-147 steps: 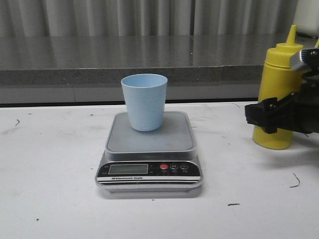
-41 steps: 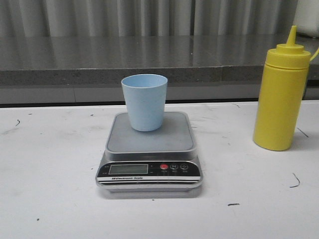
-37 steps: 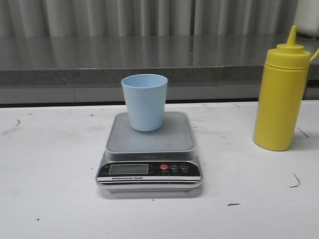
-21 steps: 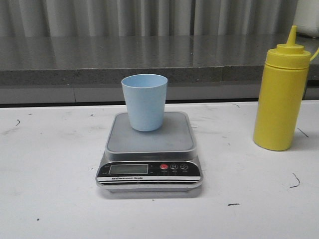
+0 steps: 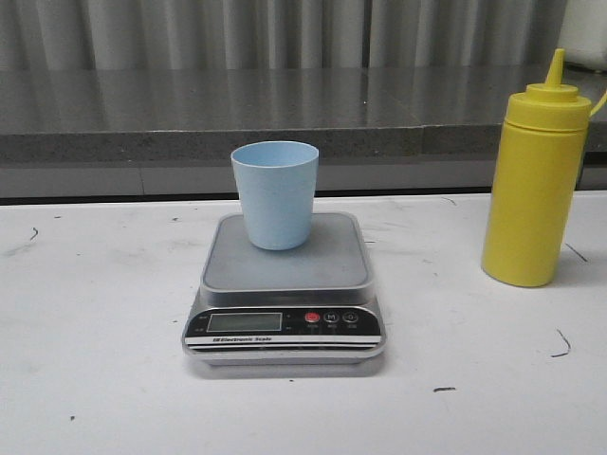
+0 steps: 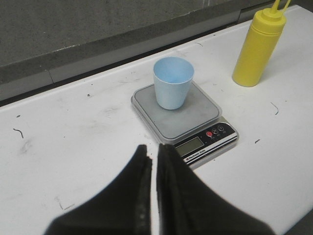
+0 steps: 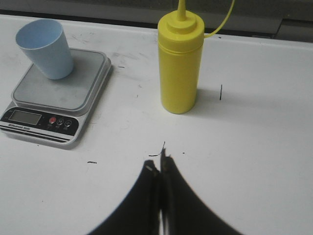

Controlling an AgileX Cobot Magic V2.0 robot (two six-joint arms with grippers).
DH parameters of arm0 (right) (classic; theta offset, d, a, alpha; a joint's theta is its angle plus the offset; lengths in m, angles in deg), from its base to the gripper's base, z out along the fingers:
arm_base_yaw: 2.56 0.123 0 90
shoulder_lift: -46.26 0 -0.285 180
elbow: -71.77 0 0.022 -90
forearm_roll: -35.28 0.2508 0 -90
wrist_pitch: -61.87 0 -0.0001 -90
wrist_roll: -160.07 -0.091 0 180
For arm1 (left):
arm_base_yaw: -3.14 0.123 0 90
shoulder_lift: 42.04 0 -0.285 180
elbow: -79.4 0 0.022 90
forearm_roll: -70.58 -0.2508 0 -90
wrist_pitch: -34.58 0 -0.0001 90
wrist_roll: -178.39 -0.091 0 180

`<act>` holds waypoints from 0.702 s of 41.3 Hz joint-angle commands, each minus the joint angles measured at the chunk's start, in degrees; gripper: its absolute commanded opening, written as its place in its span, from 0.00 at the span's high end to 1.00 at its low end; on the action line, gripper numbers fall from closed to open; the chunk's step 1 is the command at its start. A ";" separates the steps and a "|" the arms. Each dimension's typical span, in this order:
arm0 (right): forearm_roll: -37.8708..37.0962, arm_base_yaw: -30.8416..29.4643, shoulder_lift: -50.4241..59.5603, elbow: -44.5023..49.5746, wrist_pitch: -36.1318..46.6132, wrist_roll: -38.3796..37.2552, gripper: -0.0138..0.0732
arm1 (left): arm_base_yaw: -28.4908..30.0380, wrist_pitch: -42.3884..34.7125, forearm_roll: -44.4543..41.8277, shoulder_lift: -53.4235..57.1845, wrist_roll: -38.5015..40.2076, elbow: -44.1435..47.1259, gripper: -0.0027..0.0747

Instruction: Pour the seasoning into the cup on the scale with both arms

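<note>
The pale blue cup (image 5: 275, 193) stands upright on the grey platform of the scale (image 5: 285, 284), also in the left wrist view (image 6: 173, 89) and the right wrist view (image 7: 45, 48). The yellow seasoning bottle (image 5: 534, 175) stands upright on the table to the right of the scale, also in the right wrist view (image 7: 179, 62) and the left wrist view (image 6: 257, 45). My left gripper (image 6: 153, 152) is shut and empty, held above the table short of the scale. My right gripper (image 7: 159, 165) is shut and empty, short of the bottle. Neither arm shows in the front view.
The white table (image 5: 95, 313) bears small dark marks. A grey stone ledge (image 5: 190, 109) and a curtain run along the back. The bottle's tethered tip cap hangs behind it on a thin yellow strap (image 7: 222, 22).
In the oldest frame the right gripper stood at the yellow bottle; it has since drawn out of the front view, leaving the bottle standing. Nothing on the table has moved over the last second.
</note>
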 commanded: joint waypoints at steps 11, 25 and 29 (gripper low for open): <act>-0.45 -0.02 -0.28 -1.74 3.29 0.84 0.92 | 0.18 -4.83 0.67 -0.26 0.80 -1.43 0.99; -0.45 -0.02 -0.28 -1.74 3.28 0.84 0.92 | 9.04 -12.03 -1.85 4.56 0.69 5.13 0.99; -0.45 -0.02 -0.28 -1.74 3.28 0.84 0.92 | 14.81 -18.39 -1.28 8.41 0.69 11.16 0.99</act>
